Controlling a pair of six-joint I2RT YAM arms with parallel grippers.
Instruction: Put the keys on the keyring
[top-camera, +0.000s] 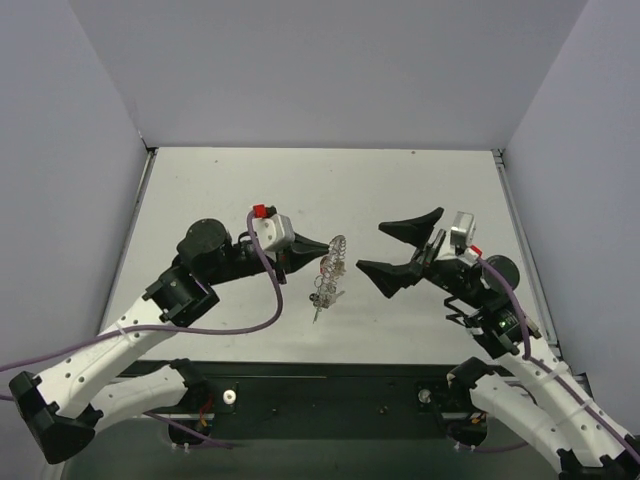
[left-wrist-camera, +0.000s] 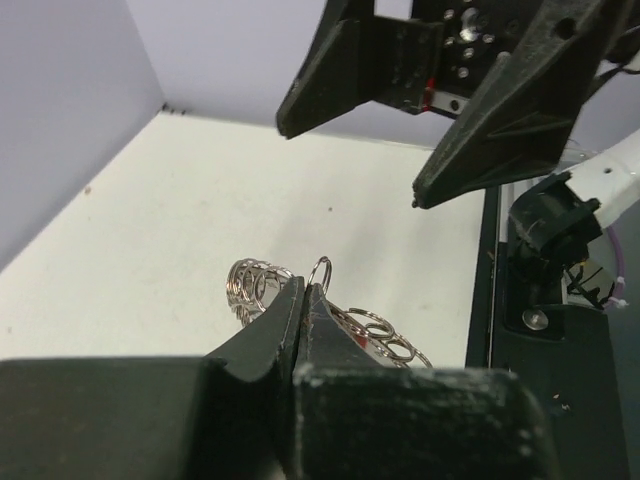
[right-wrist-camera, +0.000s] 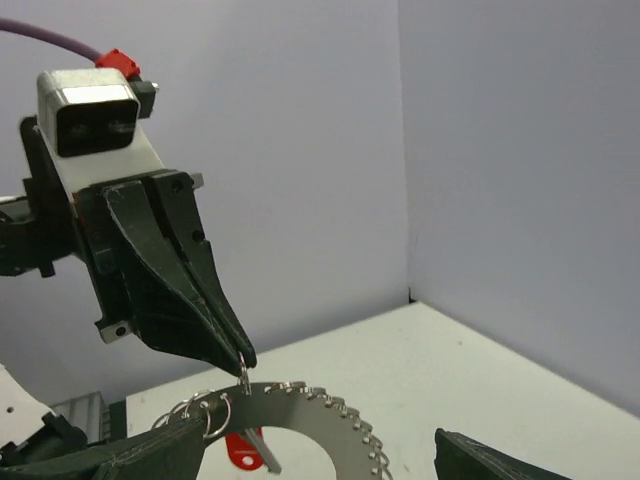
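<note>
Top: my left gripper (top-camera: 318, 258) is pressed together, pinching the keyring (top-camera: 337, 255) over mid-worktop (top-camera: 300, 190). The keys (top-camera: 322, 296) dangle under it. My right gripper (top-camera: 370, 248) is spread wide, near the ring's right side and not touching it.
Left wrist: the tips are clamped on a thin wire loop, with ring coils on both sides.
Right wrist: the keyring hangs from the left gripper's tip, with a red tag (right-wrist-camera: 238, 450) below it.

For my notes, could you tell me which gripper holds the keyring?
The left gripper, pinched shut on the keyring; the right gripper stands open and empty.
</note>
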